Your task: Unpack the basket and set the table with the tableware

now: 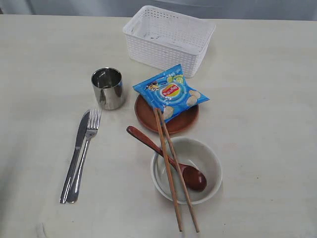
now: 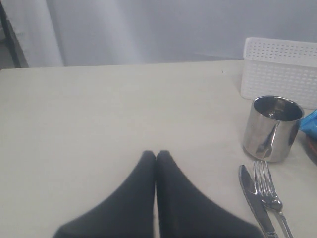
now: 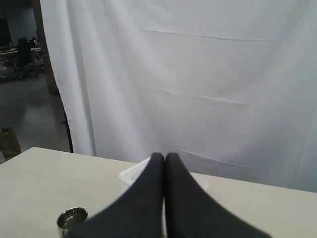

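- Neither arm shows in the exterior view. In its wrist view the left gripper (image 2: pixel 156 154) has its fingers pressed together on nothing. The right gripper (image 3: pixel 164 156) is the same, raised and facing a white curtain (image 3: pixel 198 74).
- Closest in on the table (image 1: pixel 257 124) is one off-white bowl (image 1: pixel 218 171), with one dark spoon (image 1: pixel 194 178) whose head rests inside it. Two chopsticks (image 1: pixel 174 198) lie across the bowl's rim, long axis running near to far, their far tips reaching the plate.
- Off to the left, one knife (image 1: pixel 81 130) and one fork (image 1: pixel 92 121) lie side by side along that same line. The left wrist view has them off to the right of its fingers, so I'd call that arm the nearer one for this side.
- Further back is one reddish plate (image 1: pixel 146 115) with one blue chip bag (image 1: pixel 171 92) lying on it. One steel cup (image 1: pixel 107 88) stands upright to the plate's left, apart from it.
- Farthest is one white basket (image 1: pixel 163 54), upright. What shows of its inside looks empty, though the near wall hides part of the floor.
- My read is that the unpacking looks finished. Any further reach would turn on the basket lying well beyond both closed tools, and the right wrist view has it straight past its fingers.
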You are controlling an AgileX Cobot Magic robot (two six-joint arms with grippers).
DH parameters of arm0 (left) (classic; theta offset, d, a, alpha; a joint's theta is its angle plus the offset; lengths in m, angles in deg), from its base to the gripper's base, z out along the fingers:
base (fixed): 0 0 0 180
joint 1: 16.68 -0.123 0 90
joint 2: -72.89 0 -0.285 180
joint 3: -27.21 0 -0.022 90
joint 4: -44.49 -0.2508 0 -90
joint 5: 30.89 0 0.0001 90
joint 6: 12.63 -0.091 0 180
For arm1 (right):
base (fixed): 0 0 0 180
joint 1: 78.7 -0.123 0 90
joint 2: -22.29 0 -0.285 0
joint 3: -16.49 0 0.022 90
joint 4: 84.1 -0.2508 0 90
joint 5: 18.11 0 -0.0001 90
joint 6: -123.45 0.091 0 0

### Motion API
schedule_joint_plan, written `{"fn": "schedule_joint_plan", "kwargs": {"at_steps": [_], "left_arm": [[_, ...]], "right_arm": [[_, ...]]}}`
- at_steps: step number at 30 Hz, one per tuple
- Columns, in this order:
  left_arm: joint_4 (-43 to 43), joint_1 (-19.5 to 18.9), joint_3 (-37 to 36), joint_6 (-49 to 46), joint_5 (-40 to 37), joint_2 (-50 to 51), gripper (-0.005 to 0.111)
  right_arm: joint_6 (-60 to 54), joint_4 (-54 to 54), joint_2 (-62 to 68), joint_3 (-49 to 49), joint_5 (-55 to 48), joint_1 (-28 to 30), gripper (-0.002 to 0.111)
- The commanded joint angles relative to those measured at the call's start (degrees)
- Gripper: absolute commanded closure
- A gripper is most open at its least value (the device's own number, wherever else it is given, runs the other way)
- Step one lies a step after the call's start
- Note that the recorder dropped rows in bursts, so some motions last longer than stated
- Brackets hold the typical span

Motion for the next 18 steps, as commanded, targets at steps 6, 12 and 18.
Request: {"fn": "schedule_joint_plan", "kwargs": {"at_steps": [6, 12, 18], "left_arm": [[0.2, 0.3, -0.1, 0.0, 0.3, -0.2, 0.107], [0.2, 0.3, -0.1, 0.0, 0.3, -0.2, 0.107], [0.2, 0.3, -0.1, 0.0, 0.3, -0.2, 0.107]], "right_arm": [[0.1, 0.3, -9.2, 5.2, 0.5, 0.4, 0.108], [0.1, 0.5, -9.2, 9.7, 1.0, 0.4, 0.108], [0.1, 0.7, -9.2, 14.6, 1.7, 0.4, 0.108]]}}
